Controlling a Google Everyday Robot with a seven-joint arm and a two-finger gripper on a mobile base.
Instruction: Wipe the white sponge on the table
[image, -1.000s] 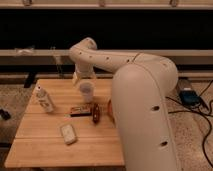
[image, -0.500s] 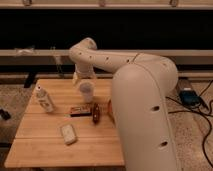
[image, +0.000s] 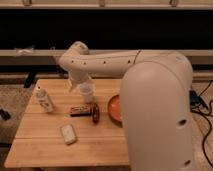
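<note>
The white sponge (image: 68, 133) lies flat on the light wooden table (image: 40, 150), at the front left, with nothing touching it. My white arm reaches from the right over the table's far side, bends at an elbow and points down. The gripper (image: 77, 85) hangs at the arm's end over the back of the table, just left of a translucent cup (image: 86, 93). It is well behind the sponge and apart from it.
A white bottle (image: 44, 100) stands at the left. A dark bar (image: 80, 110) and a brown round object (image: 95, 113) lie mid-table. An orange bowl (image: 114, 110) sits to the right, partly hidden by my arm's large body.
</note>
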